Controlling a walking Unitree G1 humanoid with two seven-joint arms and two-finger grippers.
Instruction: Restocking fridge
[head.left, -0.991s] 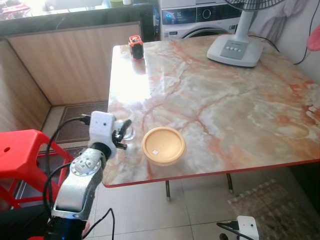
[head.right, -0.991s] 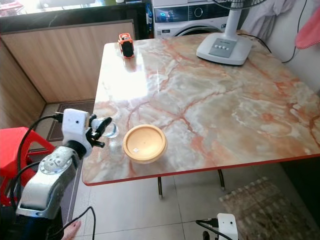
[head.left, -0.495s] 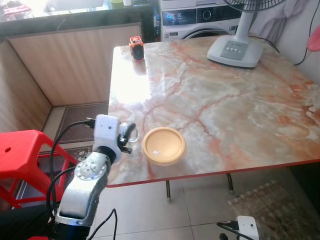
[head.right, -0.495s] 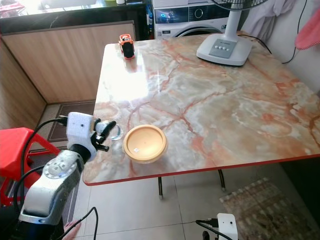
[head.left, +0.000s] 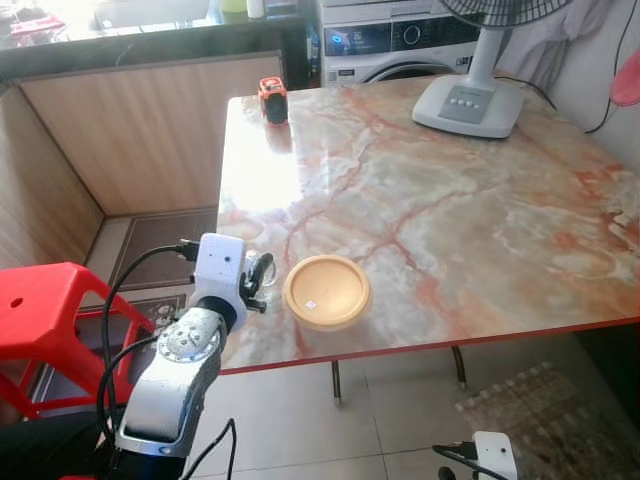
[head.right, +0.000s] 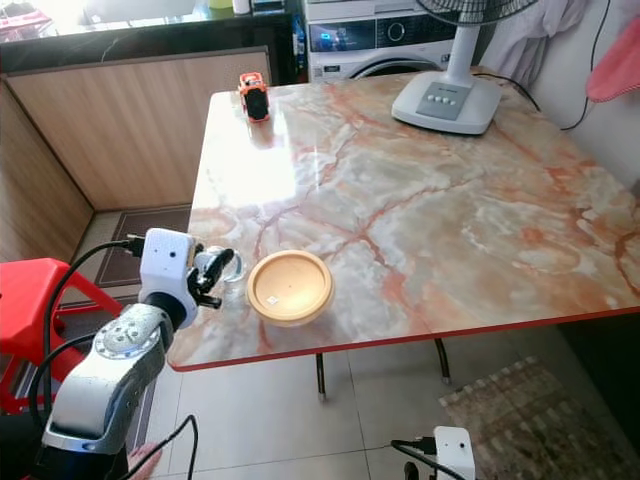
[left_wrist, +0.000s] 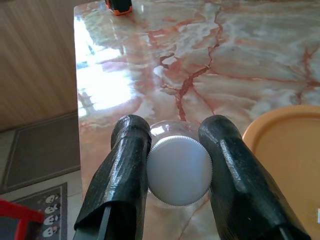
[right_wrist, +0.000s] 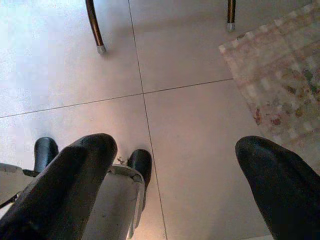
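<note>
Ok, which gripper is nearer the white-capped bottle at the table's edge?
Left. The left gripper has its fingers closed around the bottle at the table edge. The right gripper hangs open, low over the floor tiles.

Bowl (head.left: 326, 291) on table (head.left: 480, 230) near edge, bottle (left_wrist: 179, 167) at its 9 o'clock, fan base (head.left: 470, 103) at 1 o'clock, stool (head.left: 45, 310) left of table

Right end effector (right_wrist: 172, 185), fingers (right_wrist: 75, 185) spread, above tiled floor (right_wrist: 190, 125), patterned rug (right_wrist: 280, 75) corner.
</note>
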